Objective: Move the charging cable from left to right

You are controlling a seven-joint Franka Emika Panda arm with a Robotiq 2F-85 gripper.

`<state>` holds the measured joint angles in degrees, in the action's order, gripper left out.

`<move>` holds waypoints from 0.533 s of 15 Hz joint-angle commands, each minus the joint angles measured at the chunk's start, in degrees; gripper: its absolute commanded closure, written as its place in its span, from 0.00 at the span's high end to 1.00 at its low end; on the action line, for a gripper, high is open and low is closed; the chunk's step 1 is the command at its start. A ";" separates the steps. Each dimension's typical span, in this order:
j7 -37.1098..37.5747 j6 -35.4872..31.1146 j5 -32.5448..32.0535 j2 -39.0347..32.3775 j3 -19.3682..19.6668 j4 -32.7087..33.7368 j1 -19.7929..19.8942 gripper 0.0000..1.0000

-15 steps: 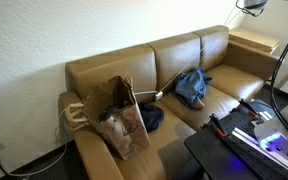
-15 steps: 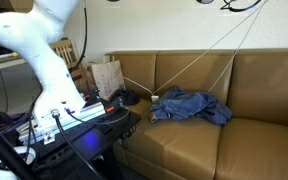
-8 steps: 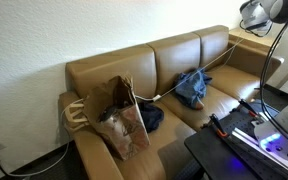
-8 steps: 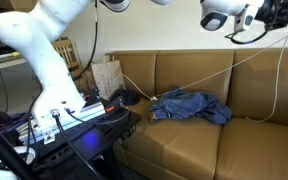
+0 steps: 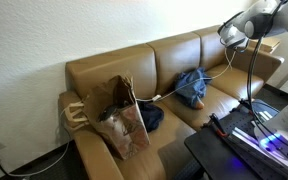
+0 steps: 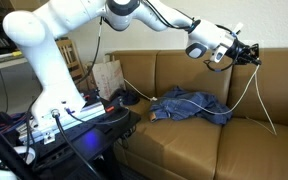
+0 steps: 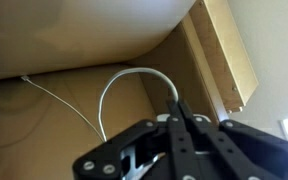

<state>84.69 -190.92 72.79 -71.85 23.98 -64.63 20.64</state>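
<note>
The charging cable [image 6: 199, 80] is a thin white cord. It runs from the brown paper bag over the tan sofa [image 6: 184, 140] up to my gripper [image 6: 252, 55], and a slack loop hangs down to the right seat. It also shows in an exterior view [image 5: 212, 75]. My gripper [image 5: 231, 33] hovers above the right end of the sofa, shut on the cable. In the wrist view the closed fingers [image 7: 179, 108] pinch the cable [image 7: 112, 82], which arcs away over the cushion.
A brown paper bag [image 5: 114, 115] stands on the left seat, also seen in an exterior view [image 6: 108, 75]. Blue clothing [image 5: 192, 88] lies mid-sofa [image 6: 192, 105]. A wooden side table [image 7: 224, 50] stands beyond the right armrest. Black equipment [image 5: 244, 135] fronts the sofa.
My gripper has come down from high above to just over the sofa's right end, still holding the cable. The cable has gone from taut to a slack hanging loop.
</note>
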 commanded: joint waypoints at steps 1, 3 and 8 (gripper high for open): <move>12.73 8.12 -0.24 -2.77 12.01 -3.65 -7.92 0.30; 22.38 15.81 -3.19 -6.04 21.36 -5.21 -12.25 0.44; 43.15 39.10 -22.11 -13.44 38.37 3.91 -9.84 0.80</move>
<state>119.01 -162.89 61.81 -82.11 56.49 -68.35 6.85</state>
